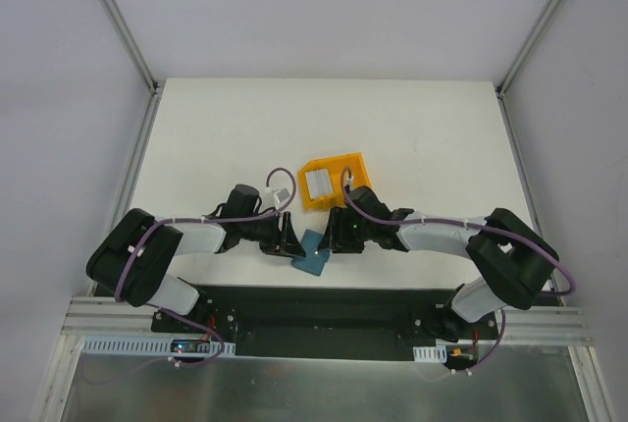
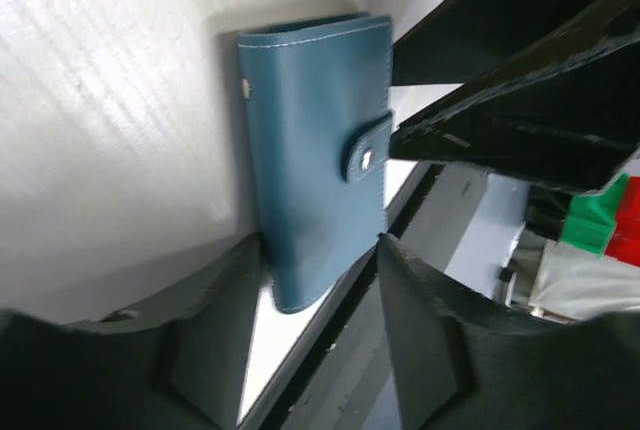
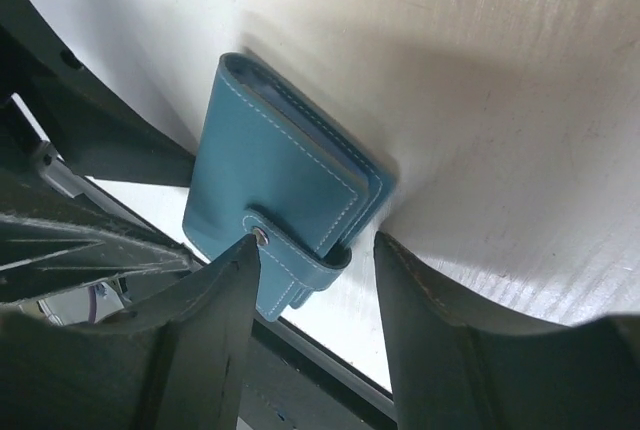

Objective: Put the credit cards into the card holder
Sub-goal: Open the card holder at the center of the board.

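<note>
Where the desk (image 1: 216,137) ends at its near edge, the card holder (image 1: 314,256) is found lying closed with its snap tab (image 3: 300,255) fastened, and little room is left behind and to both sides. The credit cards (image 1: 319,184) are seen in a yellow bin (image 1: 351,167) just beyond. The left end effector (image 2: 320,250) is set astride the holder's end; whether it is clamped cannot be told. The right end effector (image 3: 315,245) is spread around the tab, one finger touching the snap

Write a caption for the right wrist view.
Closed teal card holder, snap fastened, on the white table, one end between the right gripper's fingers.
</note>
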### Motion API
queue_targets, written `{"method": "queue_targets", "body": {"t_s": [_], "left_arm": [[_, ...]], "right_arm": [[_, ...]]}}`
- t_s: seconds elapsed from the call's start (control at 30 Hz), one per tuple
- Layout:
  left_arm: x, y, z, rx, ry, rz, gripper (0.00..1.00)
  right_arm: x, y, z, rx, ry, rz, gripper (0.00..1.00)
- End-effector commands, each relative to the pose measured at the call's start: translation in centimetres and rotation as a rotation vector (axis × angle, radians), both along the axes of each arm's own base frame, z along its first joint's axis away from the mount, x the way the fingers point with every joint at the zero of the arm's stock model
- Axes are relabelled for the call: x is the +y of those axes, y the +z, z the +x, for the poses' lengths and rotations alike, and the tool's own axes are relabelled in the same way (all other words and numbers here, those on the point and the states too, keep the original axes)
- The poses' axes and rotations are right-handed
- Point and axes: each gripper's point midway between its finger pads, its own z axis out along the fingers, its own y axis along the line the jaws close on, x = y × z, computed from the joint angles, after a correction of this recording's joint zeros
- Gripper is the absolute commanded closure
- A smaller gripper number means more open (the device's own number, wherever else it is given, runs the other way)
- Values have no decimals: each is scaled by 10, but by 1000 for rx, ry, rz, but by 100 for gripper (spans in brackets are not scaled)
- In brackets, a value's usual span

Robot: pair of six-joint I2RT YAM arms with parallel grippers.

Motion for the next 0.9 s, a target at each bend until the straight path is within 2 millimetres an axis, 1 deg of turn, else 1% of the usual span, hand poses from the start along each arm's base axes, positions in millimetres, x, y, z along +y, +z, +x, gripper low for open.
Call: {"method": "queue_targets", "body": {"t_s": [0.0, 0.1, 0.17, 0.23, 0.4, 0.53, 0.77, 0.83, 0.87], "left_arm": [[2, -8, -11, 44, -4, -4, 56], [-1, -3, -8, 39, 4, -24, 64], [-3, 1, -5, 28, 12, -35, 65], [-5, 4, -2, 16, 18, -49, 68], [-12, 8, 2, 20, 27, -106, 68], [-15, 6, 3, 40, 38, -130, 68], [-13, 3, 5, 35, 51, -107, 74], [-11, 1, 7, 24, 52, -76, 81], [-7, -4, 6, 30, 48, -41, 87]], "right_arm": [[-2, -6, 1, 16, -25, -5, 49], [-5, -10, 0, 25, -29, -16, 50], [-5, -12, -1, 27, -29, -18, 51], [-6, -13, -2, 30, -27, -19, 53], [-4, -15, -2, 36, -20, -16, 54], [-3, -16, -3, 43, -21, -8, 54], [-3, -13, -2, 30, -10, -5, 55], [-3, -9, -1, 3, 4, 0, 55], [-4, -6, 1, -19, 12, -2, 55]]}}
